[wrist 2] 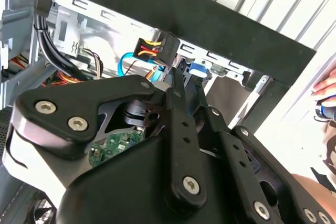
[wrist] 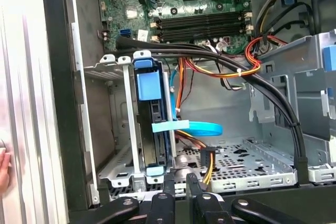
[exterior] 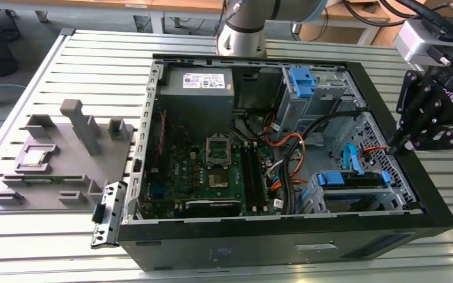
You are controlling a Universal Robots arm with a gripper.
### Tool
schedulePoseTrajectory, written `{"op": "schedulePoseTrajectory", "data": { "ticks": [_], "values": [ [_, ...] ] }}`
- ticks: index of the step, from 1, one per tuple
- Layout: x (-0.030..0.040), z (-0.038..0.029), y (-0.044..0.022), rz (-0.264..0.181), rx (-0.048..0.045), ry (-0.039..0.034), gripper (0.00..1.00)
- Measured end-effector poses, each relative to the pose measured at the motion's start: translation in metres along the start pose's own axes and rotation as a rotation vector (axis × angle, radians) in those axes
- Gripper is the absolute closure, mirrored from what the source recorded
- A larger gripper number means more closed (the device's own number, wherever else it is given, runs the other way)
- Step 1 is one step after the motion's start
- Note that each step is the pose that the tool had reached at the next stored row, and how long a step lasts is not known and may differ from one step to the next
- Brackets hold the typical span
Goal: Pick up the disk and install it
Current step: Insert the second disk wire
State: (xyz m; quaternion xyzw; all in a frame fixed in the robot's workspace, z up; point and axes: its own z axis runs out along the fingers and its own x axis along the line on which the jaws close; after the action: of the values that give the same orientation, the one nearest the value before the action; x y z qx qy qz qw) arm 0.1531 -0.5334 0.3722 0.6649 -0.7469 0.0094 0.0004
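Open desktop computer case (exterior: 289,250) lying on its side on a slatted metal table (exterior: 92,59), motherboard (exterior: 210,171) exposed. The gripper (exterior: 402,147) hangs over the case wall at the exterior view's right, just beside the lower drive cage (wrist: 118,72). In the first wrist view its fingers (wrist: 169,186) are drawn almost together, with only a narrow slit between them and nothing pinched there. The disk (wrist: 148,140) sits on edge inside that cage, its blue bracket running along its edge and ending in a blue tab at the cage mouth. It lies near the fingertips but apart from them. A light-blue flat cable (wrist: 202,128) crosses just beside the disk. A power connector (wrist 2: 157,48) with yellow, red and black wires hangs near the fingertips in the second wrist view. At the exterior view's left, a grey parts fixture (exterior: 77,127) holds a square silver processor chip (exterior: 36,157), well apart from the case.
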Motion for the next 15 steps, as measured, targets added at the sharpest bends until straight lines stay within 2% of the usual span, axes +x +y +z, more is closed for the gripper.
{"op": "schedulePoseTrajectory", "data": {
  "ticks": [3, 9, 15],
  "values": [
    [-0.0042, 0.0005, -0.0028, 0.000, 0.0000, 0.0069, 0.76],
    [-0.0132, 0.0019, -0.0093, 0.000, -0.0015, 0.0075, 0.76],
    [-0.0211, 0.0019, -0.0099, 0.000, -0.0015, 0.0076, 0.76]
  ]
}}
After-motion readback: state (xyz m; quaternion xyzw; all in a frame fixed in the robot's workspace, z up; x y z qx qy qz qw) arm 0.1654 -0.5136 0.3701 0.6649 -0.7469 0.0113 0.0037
